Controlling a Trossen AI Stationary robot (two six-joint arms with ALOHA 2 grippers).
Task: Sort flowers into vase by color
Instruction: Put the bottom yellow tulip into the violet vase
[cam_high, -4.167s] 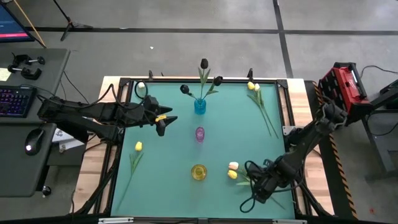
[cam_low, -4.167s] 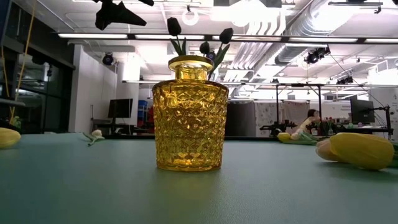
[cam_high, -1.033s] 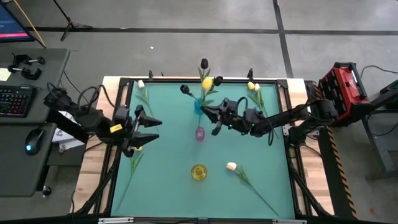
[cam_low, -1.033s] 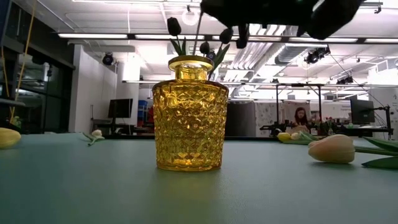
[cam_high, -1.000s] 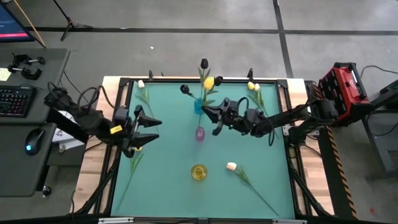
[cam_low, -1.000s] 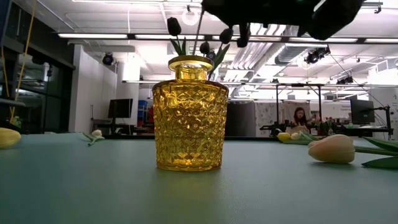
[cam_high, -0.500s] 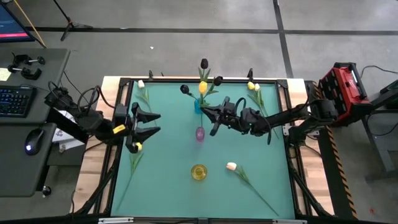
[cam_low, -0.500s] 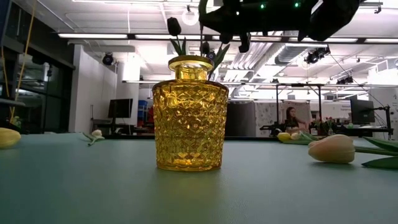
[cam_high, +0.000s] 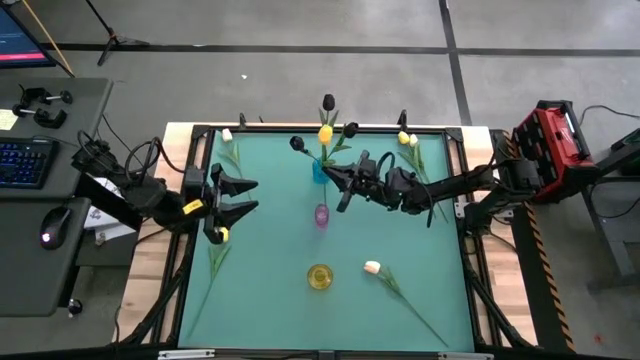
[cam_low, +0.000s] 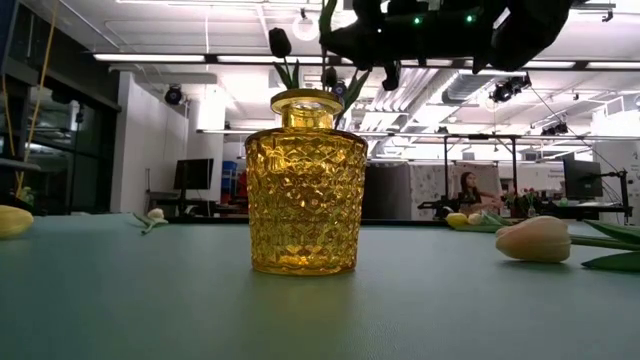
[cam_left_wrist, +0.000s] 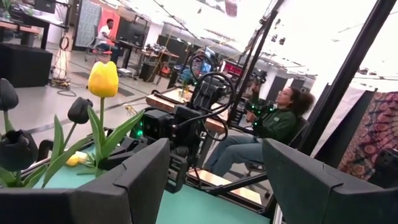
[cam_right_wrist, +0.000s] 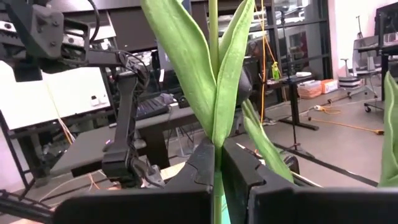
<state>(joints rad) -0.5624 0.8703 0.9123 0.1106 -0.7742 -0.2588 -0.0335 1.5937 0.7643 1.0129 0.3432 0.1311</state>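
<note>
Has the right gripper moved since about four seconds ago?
Yes. The right gripper, shut on a yellow tulip, has gone from the table's near right corner up to the blue vase.

The high view looks straight down from well above, taking in the whole green table (cam_high: 420, 300) and the floor past its far and right edges. The low view sits at table-top height by the near edge, facing level across to the far edge, very close to the yellow glass vase (cam_low: 305, 185). The left wrist view looks from the left edge toward the right, across the yellow tulip (cam_left_wrist: 103, 79). The right wrist view faces the opposite way, pressed close to that tulip's stem (cam_right_wrist: 214, 74). The same vase (cam_high: 320, 277) shows from above.
</note>
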